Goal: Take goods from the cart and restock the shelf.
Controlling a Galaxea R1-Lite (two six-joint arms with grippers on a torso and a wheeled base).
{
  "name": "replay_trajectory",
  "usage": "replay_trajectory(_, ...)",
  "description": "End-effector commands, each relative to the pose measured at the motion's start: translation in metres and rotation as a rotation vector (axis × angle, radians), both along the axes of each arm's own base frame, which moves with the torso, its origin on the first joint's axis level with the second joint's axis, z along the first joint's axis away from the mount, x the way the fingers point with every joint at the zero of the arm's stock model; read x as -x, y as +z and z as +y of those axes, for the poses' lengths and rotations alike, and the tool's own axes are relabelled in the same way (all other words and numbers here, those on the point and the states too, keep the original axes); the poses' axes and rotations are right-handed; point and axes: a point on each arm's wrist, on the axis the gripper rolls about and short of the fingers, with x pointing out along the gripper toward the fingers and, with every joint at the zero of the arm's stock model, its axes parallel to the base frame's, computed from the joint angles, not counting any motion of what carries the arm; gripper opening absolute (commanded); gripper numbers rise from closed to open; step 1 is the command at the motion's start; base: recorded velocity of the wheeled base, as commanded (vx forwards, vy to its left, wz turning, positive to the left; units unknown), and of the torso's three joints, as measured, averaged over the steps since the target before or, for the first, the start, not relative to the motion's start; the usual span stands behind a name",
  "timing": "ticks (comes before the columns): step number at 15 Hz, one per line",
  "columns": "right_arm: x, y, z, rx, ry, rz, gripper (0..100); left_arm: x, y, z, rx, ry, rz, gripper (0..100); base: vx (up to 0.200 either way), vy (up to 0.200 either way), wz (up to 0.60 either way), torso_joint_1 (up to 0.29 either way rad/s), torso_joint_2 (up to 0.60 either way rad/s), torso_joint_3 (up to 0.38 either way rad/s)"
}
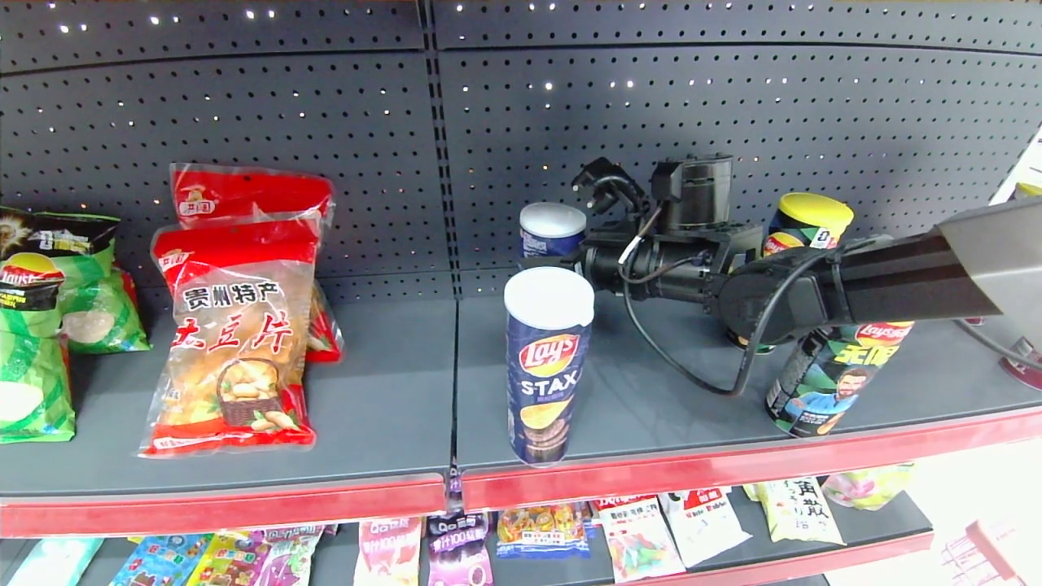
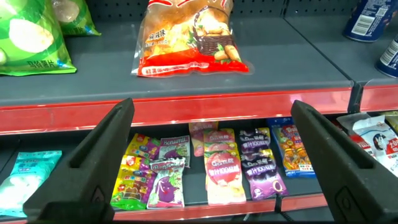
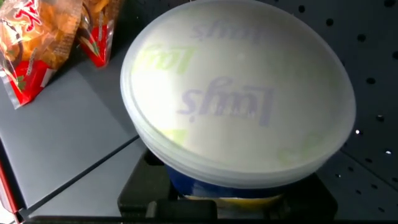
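The rear blue crisp can [image 1: 552, 230] is set upright near the back edge of the shelf [image 1: 366, 391], and the right gripper [image 1: 571, 259] is seen closed around its sides, so release is judged still due. A front blue crisp can [image 1: 547, 366] is already stood at the front edge. The left gripper [image 2: 211, 107] is held open and empty below that edge. The right arm is crowded by a green crisp can [image 1: 830, 374]; red potato-chip bags [image 1: 232, 342] are laid well apart toward the left end.

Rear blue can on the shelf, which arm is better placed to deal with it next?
Right. The right tool sits at the rear blue can; the left tool hangs open before the shelf edge.
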Motion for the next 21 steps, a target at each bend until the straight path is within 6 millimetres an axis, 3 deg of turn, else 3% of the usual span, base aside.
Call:
replay_trajectory(1, 0.0, -0.001, 0.0, 0.001, 0.001, 0.002, 0, 0.0, 0.0, 0.0, 0.0, 0.0, 0.001, 100, 0.0, 0.0, 0.0, 0.0, 0.0, 0.0)
replay_trajectory(5, -0.001, -0.004, 0.001, 0.004, 0.001, 0.007, 0, 0.0, 0.0, 0.0, 0.0, 0.0, 0.0, 100, 0.0, 0.0, 0.0, 0.0, 0.0, 0.0)
replay_trajectory(6, -0.001, -0.004, 0.001, 0.007, 0.002, 0.009, 100, 0.0, 0.0, 0.0, 0.0, 0.0, 0.0, 100, 0.0, 0.0, 0.0, 0.0, 0.0, 0.0)
replay_trajectory(14, 0.002, 0.0, -0.001, -0.001, 0.001, 0.002, 100, 0.0, 0.0, 0.0, 0.0, 0.002, 0.0, 100, 0.0, 0.0, 0.0, 0.0, 0.0, 0.0)
replay_trajectory(21, 0.036, 0.024, -0.025, -0.001, -0.056, -0.006, 100, 0.0, 0.0, 0.0, 0.0, 0.0, 0.0, 100, 0.0, 0.0, 0.0, 0.0, 0.0, 0.0)
